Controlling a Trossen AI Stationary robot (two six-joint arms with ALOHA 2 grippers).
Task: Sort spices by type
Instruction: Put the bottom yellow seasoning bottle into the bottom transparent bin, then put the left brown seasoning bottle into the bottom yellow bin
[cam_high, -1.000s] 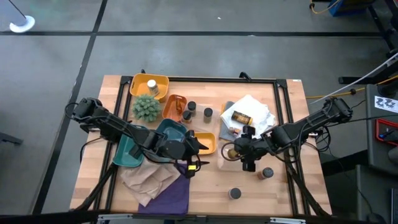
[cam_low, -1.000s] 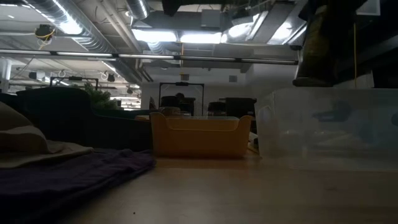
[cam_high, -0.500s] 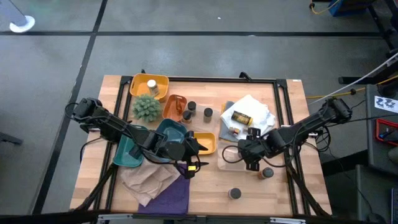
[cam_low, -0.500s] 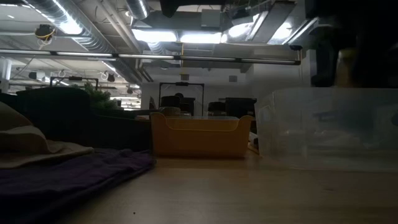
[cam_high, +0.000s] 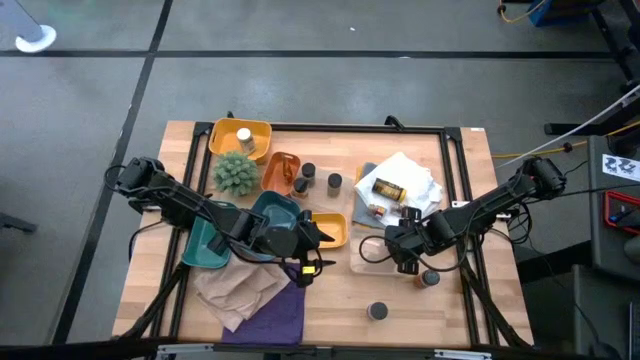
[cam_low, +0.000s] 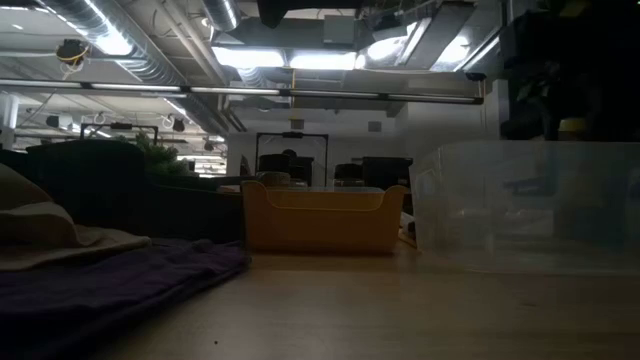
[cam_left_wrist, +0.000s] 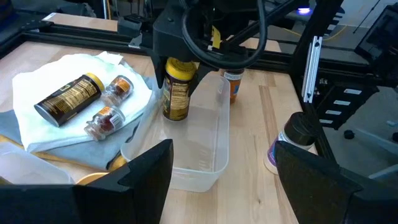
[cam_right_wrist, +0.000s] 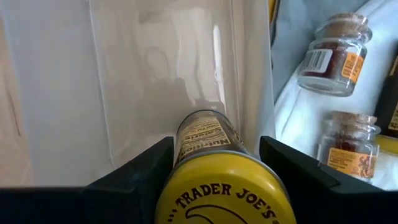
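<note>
The right pincer (cam_high: 400, 256) stands over the clear tray (cam_high: 372, 257) just right of the table's (cam_high: 450, 320) middle, its jaws part-closed around a yellow-lidded jar (cam_right_wrist: 219, 180) that hangs upright inside the tray — the left wrist view shows this jar (cam_left_wrist: 177, 90) just above or on the tray floor, close to one long wall. The clear tray (cam_left_wrist: 199, 149) holds nothing else that can be seen. Open wood lies toward the table's near edge, broken only by two dark-lidded jars: one (cam_high: 430, 279) just beside the tray and the right pincer, the other (cam_high: 378, 312) farther out toward the near edge. Behind the tray a white cloth (cam_high: 405, 180) carries a dark yellow-capped bottle (cam_high: 387, 188) lying on its side and two small cork-topped jars (cam_left_wrist: 112, 106) of reddish spice, also lying down. The left pincer (cam_high: 318, 232) waits with its jaws wide apart and nothing between them, at the middle of the table beside the low yellow tray (cam_high: 332, 228); what that tray holds cannot be told. Left of it sits a teal tray (cam_high: 215, 240), with a folded brown cloth (cam_high: 235, 285) and a purple cloth (cam_high: 285, 310) reaching to the near edge. At the far side a yellow tub (cam_high: 240, 138) holds one pale-lidded jar (cam_high: 244, 137), an orange tray (cam_high: 281, 172) holds at least one jar, and three dark-lidded jars (cam_high: 310, 178) stand in a second clear tray just beside it — the spiky green plant (cam_high: 236, 174) is between tub and teal tray.
</note>
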